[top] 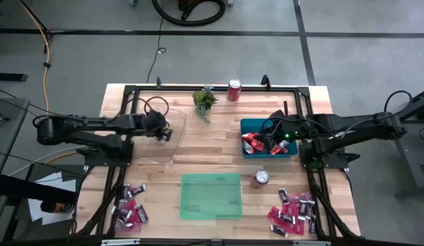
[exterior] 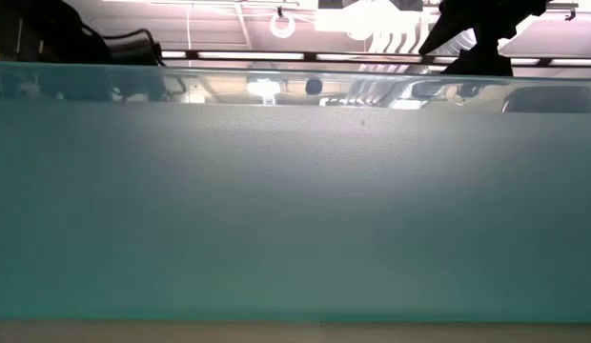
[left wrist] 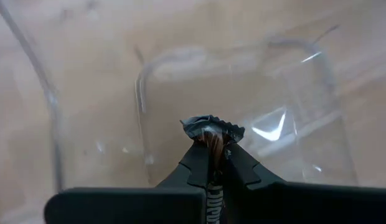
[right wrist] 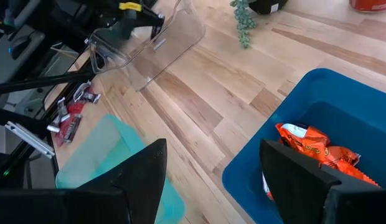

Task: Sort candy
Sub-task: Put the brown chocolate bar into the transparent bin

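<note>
Light wooden table (top: 212,147) bearing three trays. Clear plastic tray (top: 169,133), left side: left gripper (top: 164,131) over it, fingers clamped on a small dark brown-and-silver wrapped bar (left wrist: 210,132), crimped end protruding past the fingertips. Blue plastic tray (top: 247,125), right side: holds bright red-orange packets (right wrist: 314,152); right gripper (top: 275,140) above it, fingers wide apart, nothing between them. Translucent green tray (top: 210,195), near edge, centre. Loose candy: a pile of flat pink-red packets and dark bars at the near left corner (top: 130,208), a second pile at the near right corner (top: 293,210). Red soda can upright at the far edge (top: 234,89); second can just right of the green tray (top: 261,178). Small green plant (top: 204,100) near the far can.
</note>
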You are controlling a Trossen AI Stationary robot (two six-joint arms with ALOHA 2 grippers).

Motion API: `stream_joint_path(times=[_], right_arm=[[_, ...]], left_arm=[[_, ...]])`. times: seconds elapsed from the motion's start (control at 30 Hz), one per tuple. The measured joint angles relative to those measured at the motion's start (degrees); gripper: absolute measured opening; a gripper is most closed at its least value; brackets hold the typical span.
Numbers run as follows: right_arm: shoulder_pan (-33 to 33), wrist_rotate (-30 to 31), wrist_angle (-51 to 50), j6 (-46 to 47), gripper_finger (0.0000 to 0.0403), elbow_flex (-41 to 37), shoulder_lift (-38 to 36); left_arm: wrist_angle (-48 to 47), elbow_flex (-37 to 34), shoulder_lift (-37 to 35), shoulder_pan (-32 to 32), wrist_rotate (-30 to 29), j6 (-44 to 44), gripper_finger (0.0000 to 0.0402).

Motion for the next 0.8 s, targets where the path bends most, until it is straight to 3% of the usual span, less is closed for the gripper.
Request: stream_joint_path(times=[0.33, 0.8], right_arm=[[-0.1, 0.2, 0.0, 0.4, 0.0250, 0.0, 0.0], [-0.1, 0.1, 0.0, 0.4, 0.0250, 0.0, 0.0]], left_arm=[[0.3, 0.9, 4.0, 3.7, 4.0, 0.6, 0.0027], [-5.1, 10.8, 3.6, 3.7, 1.2, 11.2, 0.0170]])
